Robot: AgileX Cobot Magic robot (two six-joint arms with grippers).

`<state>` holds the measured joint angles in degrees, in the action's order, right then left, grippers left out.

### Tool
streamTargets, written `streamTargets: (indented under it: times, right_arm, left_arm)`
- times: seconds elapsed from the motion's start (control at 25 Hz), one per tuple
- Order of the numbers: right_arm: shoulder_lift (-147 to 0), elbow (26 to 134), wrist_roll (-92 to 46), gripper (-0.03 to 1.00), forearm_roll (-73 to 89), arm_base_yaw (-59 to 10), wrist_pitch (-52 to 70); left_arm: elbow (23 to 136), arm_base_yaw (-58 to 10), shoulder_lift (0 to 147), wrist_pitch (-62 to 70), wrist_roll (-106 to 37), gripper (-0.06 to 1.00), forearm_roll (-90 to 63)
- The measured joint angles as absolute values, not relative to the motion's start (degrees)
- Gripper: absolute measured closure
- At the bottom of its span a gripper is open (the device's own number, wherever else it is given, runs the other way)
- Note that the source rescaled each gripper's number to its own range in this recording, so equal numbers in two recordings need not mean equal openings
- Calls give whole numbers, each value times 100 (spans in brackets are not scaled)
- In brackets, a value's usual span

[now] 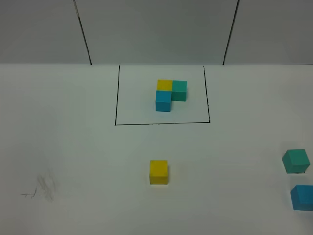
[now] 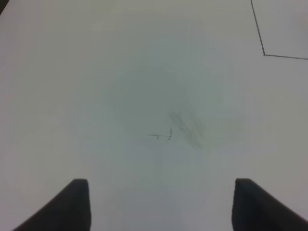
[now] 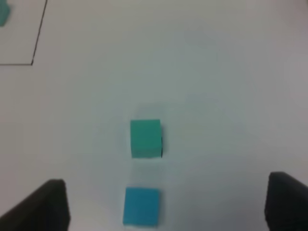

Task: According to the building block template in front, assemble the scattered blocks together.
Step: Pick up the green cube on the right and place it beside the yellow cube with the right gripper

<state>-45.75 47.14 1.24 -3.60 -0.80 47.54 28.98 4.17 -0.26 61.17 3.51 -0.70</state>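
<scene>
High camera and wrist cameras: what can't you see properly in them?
1. Blue cube: cut off by the high view's right edge.
2. Left gripper and right gripper: absent from the high view; each wrist view shows only dark fingertips, cut by the picture's edge.
3. Template: wrist views catch only corners of its drawn line, plus a teal sliver in the right one.
4. Scribble: too faint to read.

Lab test bench: white table [image 1: 73, 161], grey panelled backdrop [image 1: 156, 29].
</scene>
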Motion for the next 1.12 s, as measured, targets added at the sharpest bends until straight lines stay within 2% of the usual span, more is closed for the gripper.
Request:
streamTargets:
  times: [0.24, 0.4, 0.76, 1.12]
  right_arm:
    - [-7320, 6318, 58, 29, -250, -80, 5181]
    - [-8585, 7015, -66, 29, -235, -80, 5515]
    - [-9881, 7133, -356, 29, -330, -80, 5229]
    - [-10383, 6837, -202, 29, -368, -80, 5135]
  left_arm:
    - [2898, 417, -26, 6117, 351, 57, -70]
    - [2898, 417, -26, 6117, 336, 57, -70]
    - [2898, 417, -26, 6117, 331, 57, -70]
    - [2898, 417, -26, 6115, 331, 57, -70]
